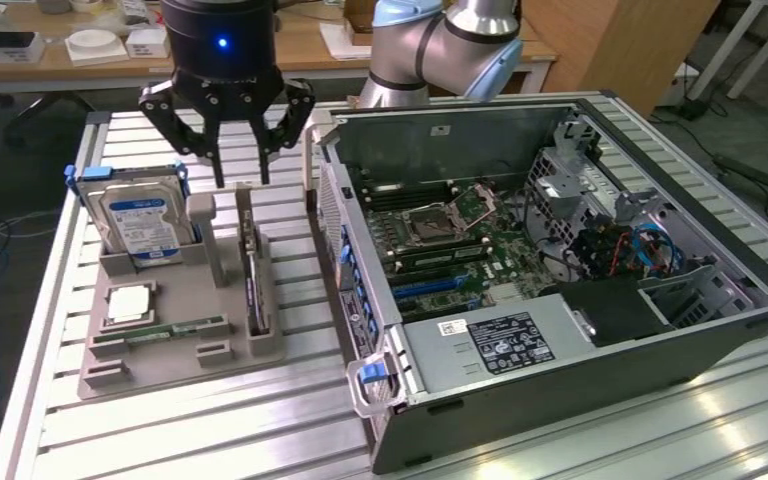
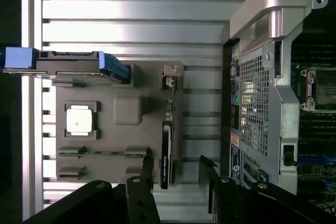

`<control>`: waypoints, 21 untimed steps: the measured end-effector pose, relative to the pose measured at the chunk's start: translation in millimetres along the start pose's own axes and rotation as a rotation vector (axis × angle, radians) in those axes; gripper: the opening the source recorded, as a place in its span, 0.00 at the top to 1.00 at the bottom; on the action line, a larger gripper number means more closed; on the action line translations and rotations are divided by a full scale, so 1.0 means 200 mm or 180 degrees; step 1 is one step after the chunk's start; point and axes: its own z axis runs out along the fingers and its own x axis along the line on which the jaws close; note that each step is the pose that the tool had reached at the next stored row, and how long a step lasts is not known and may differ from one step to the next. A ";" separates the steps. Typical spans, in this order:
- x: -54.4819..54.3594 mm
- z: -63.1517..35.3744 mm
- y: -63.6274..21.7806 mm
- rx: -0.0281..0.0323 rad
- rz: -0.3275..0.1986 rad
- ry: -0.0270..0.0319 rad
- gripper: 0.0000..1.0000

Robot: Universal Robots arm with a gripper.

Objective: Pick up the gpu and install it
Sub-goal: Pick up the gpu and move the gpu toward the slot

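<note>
The gpu [image 1: 256, 295] stands on its long edge in a slot of the grey holder tray [image 1: 157, 365], a thin dark card with a metal bracket at its far end. In the wrist view the gpu [image 2: 165, 153] appears edge-on as a narrow dark strip. My gripper [image 1: 243, 180] hangs straight above the card's middle, open, with nothing between its fingers. Its two black fingers [image 2: 140, 199] frame the card's near end in the wrist view, clear of it.
The tray also carries a hard drive [image 1: 144, 220] with a blue-white label, a processor chip [image 1: 131, 303] and a memory stick [image 1: 177, 328]. The open computer case [image 1: 704, 330] lies on the exterior view's right, motherboard [image 1: 451, 240] exposed. Everything rests on a ribbed aluminium table [image 1: 224, 430].
</note>
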 end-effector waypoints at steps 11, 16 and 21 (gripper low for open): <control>0.00 0.090 -0.005 0.0002 -0.0094 0.0025 0.53; 0.00 0.128 -0.009 0.0002 -0.0099 0.0026 0.53; 0.00 0.200 -0.047 0.0007 -0.0121 0.0027 0.53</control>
